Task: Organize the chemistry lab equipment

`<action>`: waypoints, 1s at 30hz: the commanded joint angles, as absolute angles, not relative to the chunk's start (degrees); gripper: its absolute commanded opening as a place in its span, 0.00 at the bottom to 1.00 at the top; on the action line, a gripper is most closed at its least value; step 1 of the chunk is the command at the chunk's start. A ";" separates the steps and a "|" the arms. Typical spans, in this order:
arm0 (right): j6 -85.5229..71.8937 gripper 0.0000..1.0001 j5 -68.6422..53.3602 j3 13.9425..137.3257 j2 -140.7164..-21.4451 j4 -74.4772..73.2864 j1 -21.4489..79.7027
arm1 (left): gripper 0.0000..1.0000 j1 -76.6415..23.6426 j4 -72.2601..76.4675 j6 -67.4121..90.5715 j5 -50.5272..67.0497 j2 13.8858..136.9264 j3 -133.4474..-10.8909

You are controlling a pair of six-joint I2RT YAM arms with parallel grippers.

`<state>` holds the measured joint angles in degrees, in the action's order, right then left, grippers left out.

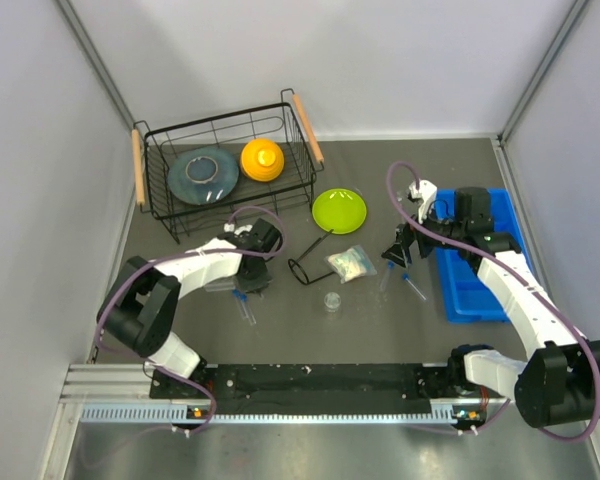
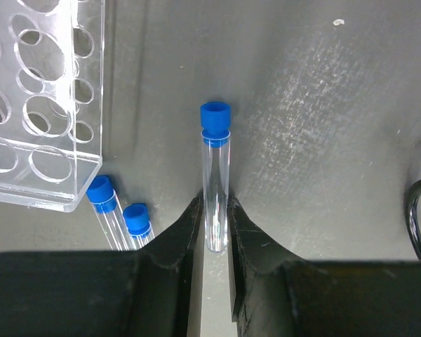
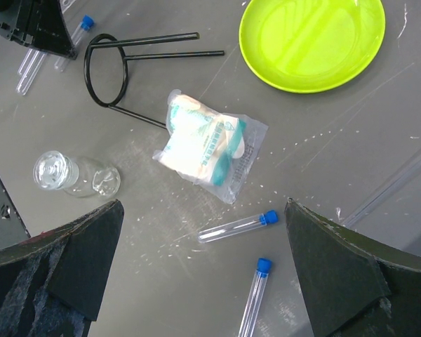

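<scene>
Clamping the closed end of a blue-capped test tube [image 2: 215,161], the left gripper [image 2: 215,214] holds it with long axis and cap toward twelve o'clock; the clear tube rack [image 2: 45,105] lies nearby at ten o'clock.

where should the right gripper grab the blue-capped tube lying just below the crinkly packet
Take the small clear blue-capped test tube at mid-barrel, coming straight down with the open right gripper. It lies flat on the grey table, so the top is its free side. Closing across the thin round barrel, clear of the crinkly clear packet, looks surest.
</scene>
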<state>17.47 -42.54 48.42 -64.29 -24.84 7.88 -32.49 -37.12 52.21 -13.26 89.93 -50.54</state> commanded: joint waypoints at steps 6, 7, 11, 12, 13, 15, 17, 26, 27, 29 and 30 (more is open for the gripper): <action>20.30 0.99 -48.60 49.04 -62.06 -23.73 8.26 | 0.15 -37.17 -30.26 41.32 -16.70 74.55 -46.51; 20.74 0.99 -49.82 49.39 -61.88 -24.43 8.26 | 0.15 -38.22 -28.84 40.53 -16.00 70.35 -45.80; 24.34 0.99 -53.34 57.45 -62.31 -34.52 8.35 | 0.15 -41.57 -20.23 35.61 -11.79 60.14 -41.67; 24.61 0.99 -54.13 59.13 -62.84 -38.89 8.26 | 0.15 -42.88 -18.13 35.07 -10.39 58.46 -40.09; 24.61 0.99 -57.19 60.80 -63.89 -40.94 8.26 | 0.15 -43.59 -14.10 34.46 -9.24 55.58 -39.38; 21.99 0.99 -61.41 65.29 -65.30 -44.11 8.61 | 0.15 -45.78 -10.21 33.14 -5.37 53.45 -38.32; 19.00 0.99 -67.74 68.27 -67.58 -46.31 10.01 | 0.15 -47.02 -7.22 32.52 -2.30 52.56 -38.76; 7.03 0.97 -65.05 75.32 -75.58 -46.32 20.90 | 0.15 -55.02 -3.96 29.88 2.72 60.73 -48.77; 6.94 0.96 -63.21 75.58 -75.85 -46.23 21.61 | 0.15 -55.63 -3.09 29.88 3.07 61.43 -49.04; 7.12 0.96 -58.89 75.50 -76.20 -46.23 23.28 | 0.15 -56.33 -2.29 29.88 3.16 62.92 -49.74; 7.21 0.95 -58.28 75.32 -76.29 -46.14 24.51 | 0.15 -56.60 -1.85 29.88 3.16 63.36 -50.01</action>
